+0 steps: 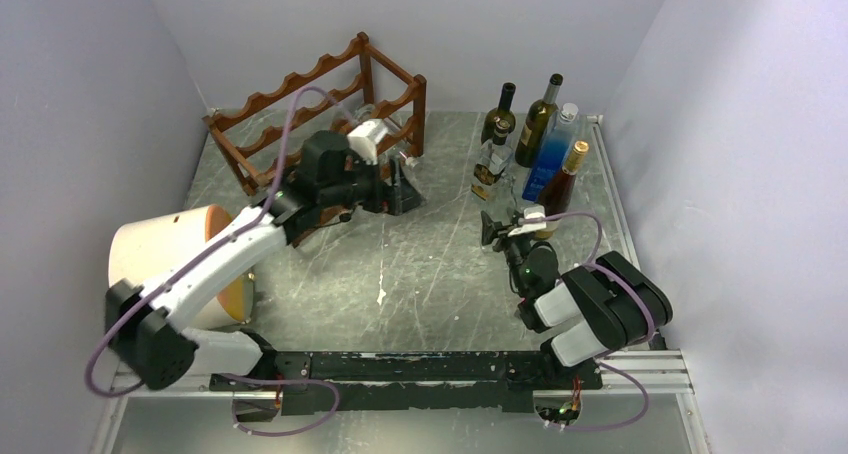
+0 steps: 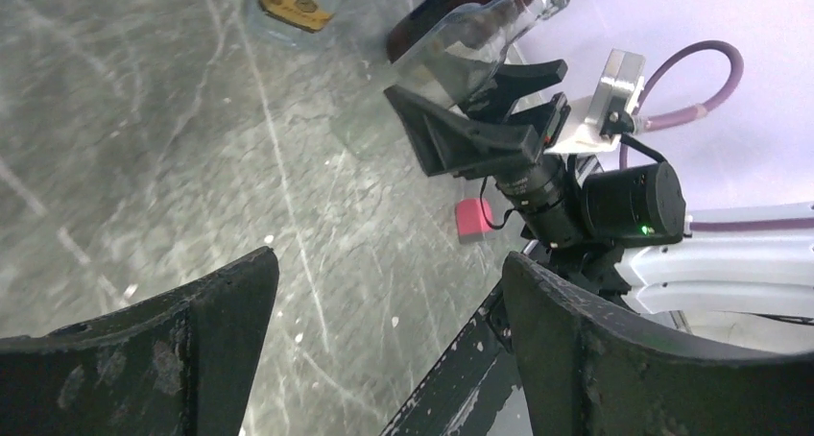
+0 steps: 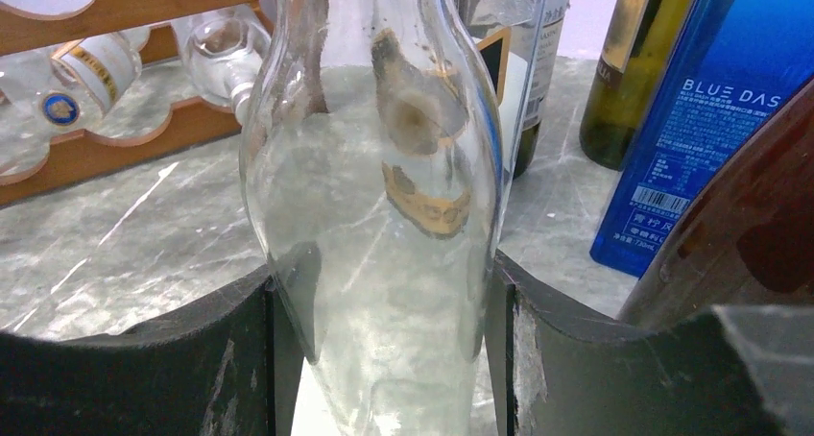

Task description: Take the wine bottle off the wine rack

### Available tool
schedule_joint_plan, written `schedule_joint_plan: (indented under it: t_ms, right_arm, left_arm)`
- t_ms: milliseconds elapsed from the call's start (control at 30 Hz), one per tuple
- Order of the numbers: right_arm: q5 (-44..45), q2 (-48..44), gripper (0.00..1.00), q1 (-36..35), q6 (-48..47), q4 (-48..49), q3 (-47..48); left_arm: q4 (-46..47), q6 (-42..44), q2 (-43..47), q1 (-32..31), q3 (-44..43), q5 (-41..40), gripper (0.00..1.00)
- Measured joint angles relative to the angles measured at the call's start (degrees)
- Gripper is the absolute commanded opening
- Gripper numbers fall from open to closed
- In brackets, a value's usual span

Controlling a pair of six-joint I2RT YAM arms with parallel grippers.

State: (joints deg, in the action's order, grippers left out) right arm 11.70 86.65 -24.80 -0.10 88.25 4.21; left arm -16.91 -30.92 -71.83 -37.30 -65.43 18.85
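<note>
Wine bottle first: the clear glass one with no label (image 3: 384,215) is off the reddish-brown scalloped wooden wine rack (image 1: 310,77). It stands upright beside the group of standing bottles on the right of the grey marbled table (image 1: 420,274), with the right gripper (image 1: 505,222) clamped low on its body. Left gripper (image 2: 389,282) sits just in front of the rack's right end, jaws apart with nothing between them. So I reckon the step in hand is the put-down. I can't see the base in any view, so I'd ease down until it's clearly seated before letting go and keep it plumb. I'd also open only a little: the dark red-brown bottle (image 3: 749,225) is right next to one finger and the blue bottle (image 3: 710,119) is just behind that, so a wide release could knock them. After that I'd back straight out toward the arm's base, not sideways. Another clear bottle with a small blue round label (image 3: 77,85) lies in the rack, and the left arm looks well placed for it.
</note>
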Motion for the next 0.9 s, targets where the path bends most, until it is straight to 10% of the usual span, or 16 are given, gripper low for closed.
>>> schedule_joint_plan:
  t_ms: [267,467,633,900]
  right_arm:
    - [-1.79,-1.62,0.60,0.00,0.28,0.22,-2.10]
    - [-2.16,-4.13,0.98,0.00,1.16,-0.02,-3.50]
    - [-2.21,-16.96,1.00,0.00,2.03,-4.55,-3.80]
    - [-1.70,-48.37,1.00,0.00,7.50,-44.87,4.07]
  left_arm:
    - [4.85,2.19,-19.37,-8.50,-15.98,-0.70,0.90]
    - [7.91,2.84,-27.67,-10.16,-25.33,-0.68,0.94]
    - [8.61,2.29,-27.63,-10.21,-24.41,-1.55,0.97]
    - [3.82,4.15,-13.44,-10.25,-18.62,-9.07,0.99]
